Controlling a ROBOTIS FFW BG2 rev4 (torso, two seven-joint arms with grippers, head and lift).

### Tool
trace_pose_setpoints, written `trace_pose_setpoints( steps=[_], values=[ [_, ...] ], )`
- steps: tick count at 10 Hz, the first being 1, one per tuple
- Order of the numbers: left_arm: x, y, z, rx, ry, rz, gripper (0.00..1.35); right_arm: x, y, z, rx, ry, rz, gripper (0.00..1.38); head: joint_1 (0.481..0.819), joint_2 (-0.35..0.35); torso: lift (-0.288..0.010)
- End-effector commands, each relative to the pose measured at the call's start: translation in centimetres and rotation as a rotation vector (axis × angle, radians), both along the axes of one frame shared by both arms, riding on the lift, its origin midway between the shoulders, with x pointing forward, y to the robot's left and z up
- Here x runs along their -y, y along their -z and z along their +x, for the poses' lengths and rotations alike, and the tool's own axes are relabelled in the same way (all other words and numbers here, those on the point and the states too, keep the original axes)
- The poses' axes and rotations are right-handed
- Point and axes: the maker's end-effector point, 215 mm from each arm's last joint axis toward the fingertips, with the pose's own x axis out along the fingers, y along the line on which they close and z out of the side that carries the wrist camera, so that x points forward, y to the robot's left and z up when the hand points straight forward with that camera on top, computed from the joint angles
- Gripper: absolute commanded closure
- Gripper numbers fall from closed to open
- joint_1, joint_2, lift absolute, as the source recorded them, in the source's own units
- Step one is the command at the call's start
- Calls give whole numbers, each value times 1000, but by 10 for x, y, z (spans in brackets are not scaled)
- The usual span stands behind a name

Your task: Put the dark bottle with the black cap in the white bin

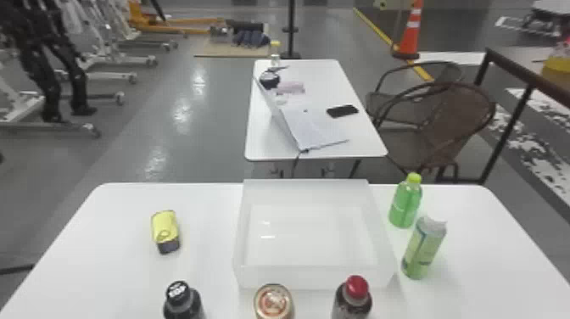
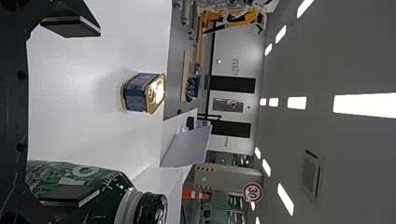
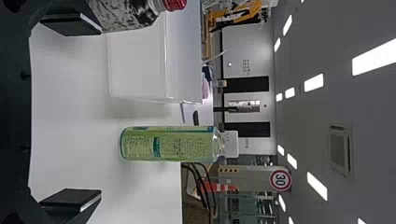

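Note:
The dark bottle with the black cap (image 1: 183, 300) stands at the near left of the table in the head view, left of the white bin (image 1: 314, 278). In the left wrist view the dark bottle (image 2: 107, 196) is beside one finger of my left gripper (image 2: 72, 109), whose two fingers stand wide apart with nothing between them. The white bin (image 3: 137, 65) shows in the right wrist view. My right gripper (image 3: 72, 114) is spread open, and a green-labelled bottle stands upright ahead of it, beyond the fingertips.
A yellow tin (image 1: 165, 231) lies left of the bin. A round-lidded container (image 1: 274, 302) and a red-capped bottle (image 1: 353, 299) stand at its near side. Right of it are a green bottle (image 1: 406, 202) and the green-labelled bottle (image 1: 424, 250).

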Motion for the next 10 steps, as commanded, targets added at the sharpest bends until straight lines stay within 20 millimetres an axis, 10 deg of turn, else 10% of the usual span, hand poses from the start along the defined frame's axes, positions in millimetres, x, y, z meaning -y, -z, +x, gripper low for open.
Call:
trace_pose_setpoints(
  steps=[1,10],
  values=[
    [1,0,0,0,-3,-3,116,0,0,0,-1,1,1,71,549,0,-100],
    [6,9,-4,-10,160,-12,110,-1,0,0,-1,-3,-2,71,549,0,-100]
  ],
)
